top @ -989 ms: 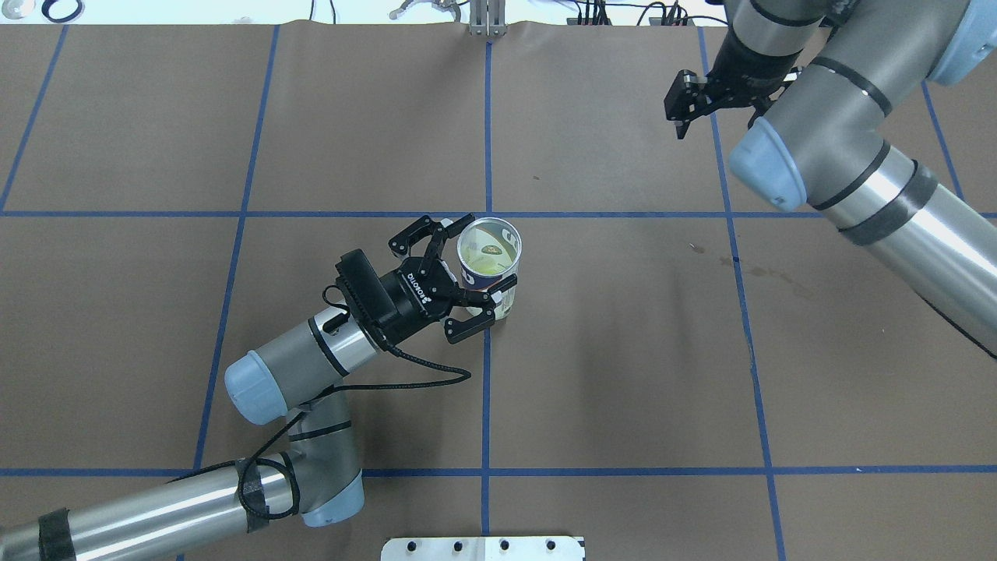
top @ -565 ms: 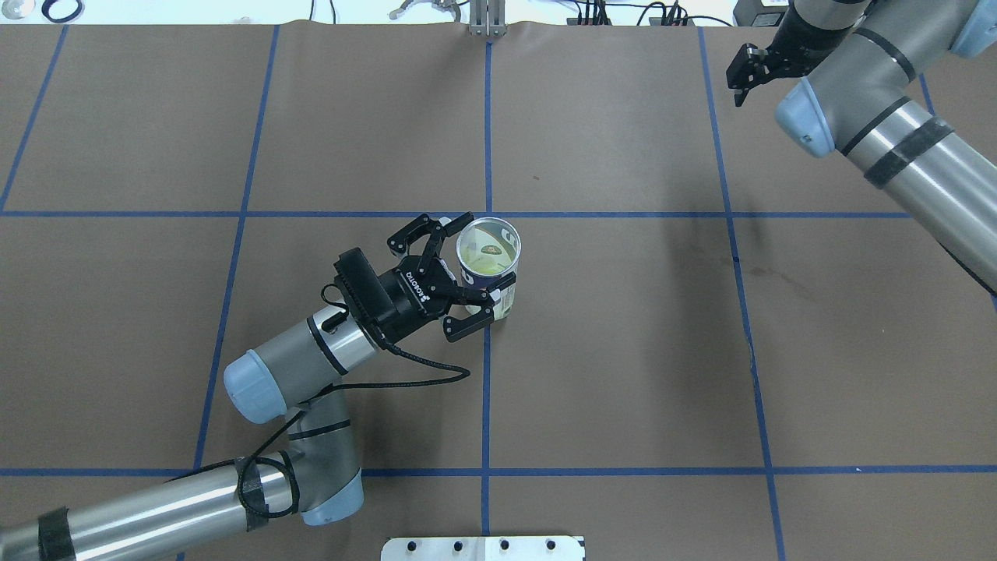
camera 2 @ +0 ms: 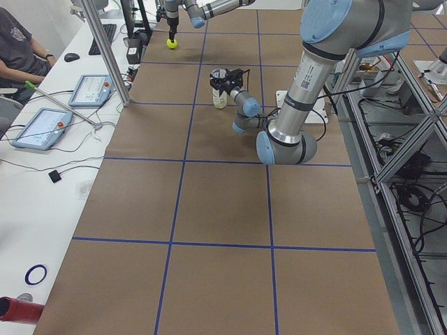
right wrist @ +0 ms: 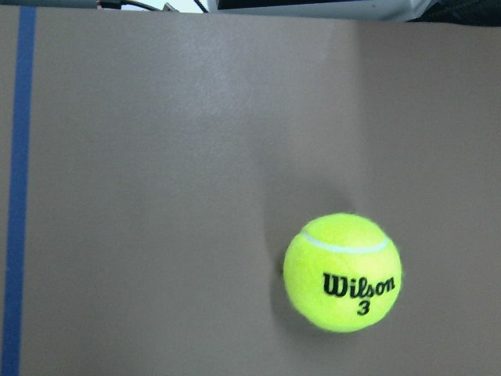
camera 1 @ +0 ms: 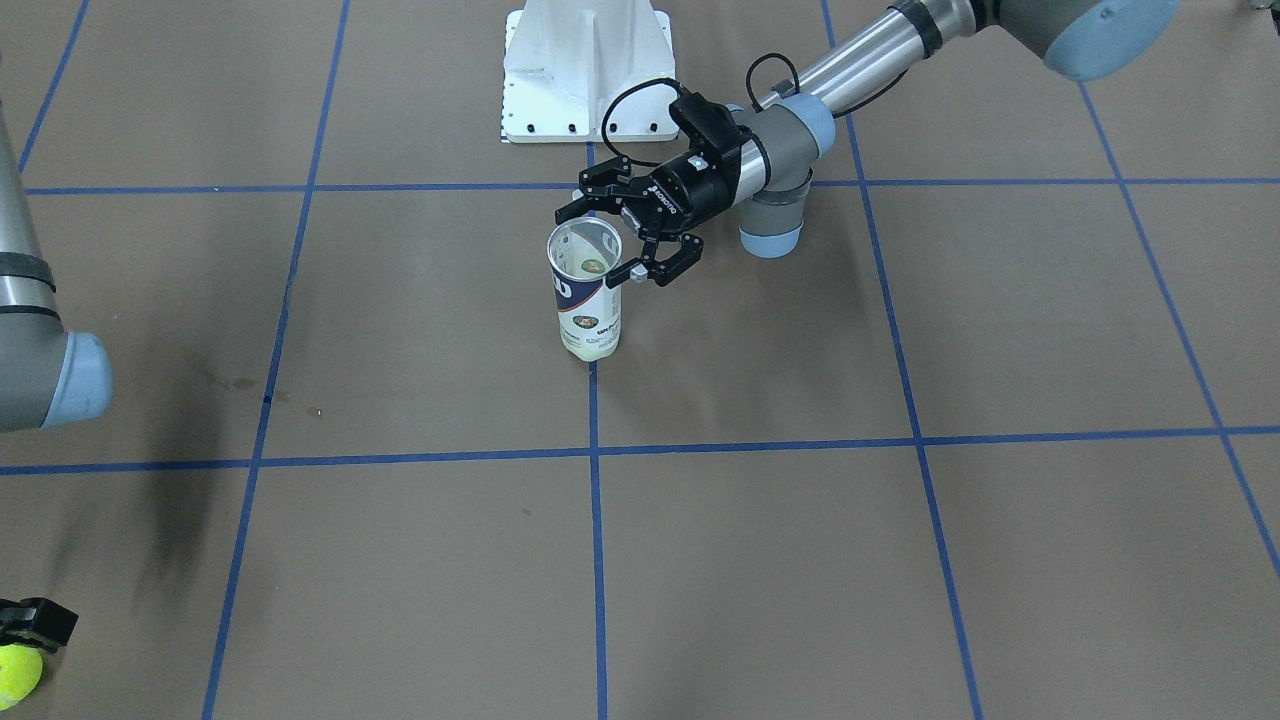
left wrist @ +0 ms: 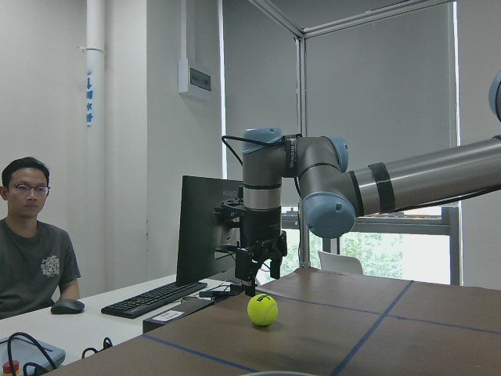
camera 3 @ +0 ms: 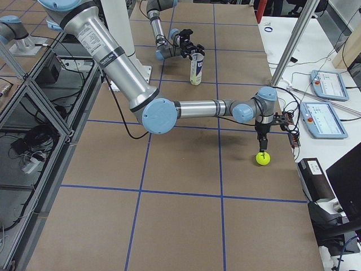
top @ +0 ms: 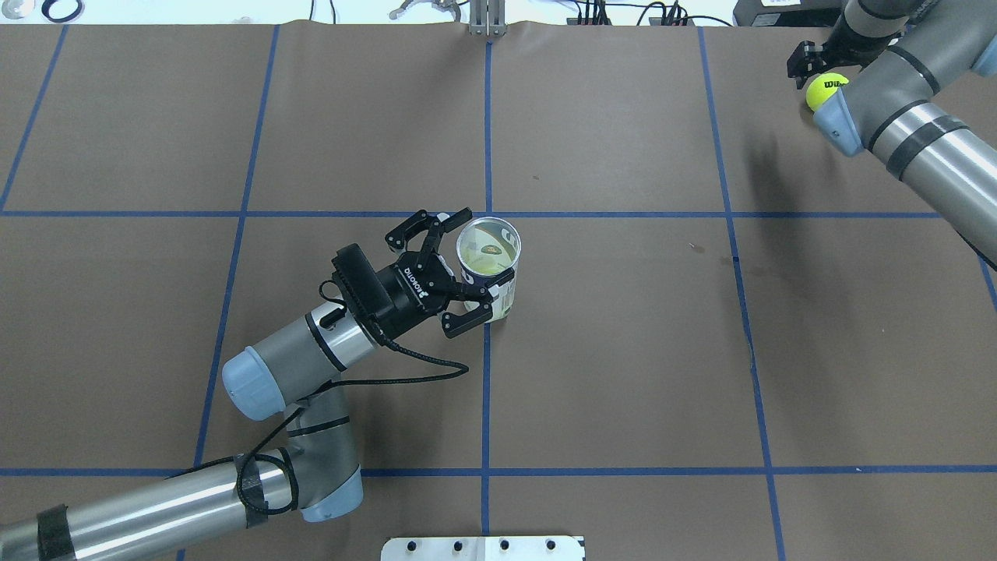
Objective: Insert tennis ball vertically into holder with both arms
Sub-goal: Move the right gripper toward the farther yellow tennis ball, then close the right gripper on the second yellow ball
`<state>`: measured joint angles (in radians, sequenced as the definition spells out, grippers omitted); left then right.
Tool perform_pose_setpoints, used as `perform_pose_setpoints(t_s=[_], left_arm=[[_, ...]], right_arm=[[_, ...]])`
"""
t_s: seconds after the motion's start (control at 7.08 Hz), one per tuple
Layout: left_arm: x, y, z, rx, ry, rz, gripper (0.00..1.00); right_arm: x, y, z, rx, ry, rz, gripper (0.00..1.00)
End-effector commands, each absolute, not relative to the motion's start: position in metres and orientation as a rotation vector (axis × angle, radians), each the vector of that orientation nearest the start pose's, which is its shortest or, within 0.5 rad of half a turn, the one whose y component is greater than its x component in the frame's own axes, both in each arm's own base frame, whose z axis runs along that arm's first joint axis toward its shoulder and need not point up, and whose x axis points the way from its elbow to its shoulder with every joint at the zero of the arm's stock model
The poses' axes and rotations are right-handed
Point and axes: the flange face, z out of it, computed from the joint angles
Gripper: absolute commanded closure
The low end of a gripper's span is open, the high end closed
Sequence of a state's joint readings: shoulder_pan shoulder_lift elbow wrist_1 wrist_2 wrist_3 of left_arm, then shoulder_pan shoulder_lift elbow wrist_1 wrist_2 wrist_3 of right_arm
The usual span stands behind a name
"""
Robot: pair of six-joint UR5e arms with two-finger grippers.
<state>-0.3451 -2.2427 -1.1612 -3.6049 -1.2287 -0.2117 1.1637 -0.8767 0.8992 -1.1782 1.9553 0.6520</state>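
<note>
Brown table (top: pixel 623 351) — I see holder (camera 1: pixel 588 300) upright, mouth up, left gripper (top: pixel 473 265) spread wide astride top; right gripper (left wrist: pixel 261 274) parted above tennis ball (left wrist: pixel 262 309) — half-hidden overhead.

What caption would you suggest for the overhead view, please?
Left gripper brackets the upright can; right gripper hovers over the ball at the far corner.

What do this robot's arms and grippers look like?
The left arm and right arm are silver-grey tubes with rounded joints, pale blue caps and black bands. A black cable loops to the left gripper, marked ROBOTIQ in white. It and the right gripper are black, with two linked jaws.
</note>
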Motion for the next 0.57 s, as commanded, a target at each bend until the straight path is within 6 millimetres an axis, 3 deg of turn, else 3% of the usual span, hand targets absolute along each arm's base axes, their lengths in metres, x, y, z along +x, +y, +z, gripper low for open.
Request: perform_pose_setpoints(t_s=[0.0,0.28,0.42], left_arm=[[0.552,-0.377,0.256,1.805,1.346,0.149,0.01],[0.552,-0.377,0.256,1.805,1.346,0.149,0.01],[0.552,-0.377,0.256,1.805,1.346,0.149,0.01]], right_arm=[[-0.223,-0.769,0.543,0.204,-0.543,0.276,0.00],[-0.244,-0.762,0.567,0.256,-0.541,0.303,0.00],[-0.246,-0.761,0.569,0.263,-0.546,0.311,0.00]])
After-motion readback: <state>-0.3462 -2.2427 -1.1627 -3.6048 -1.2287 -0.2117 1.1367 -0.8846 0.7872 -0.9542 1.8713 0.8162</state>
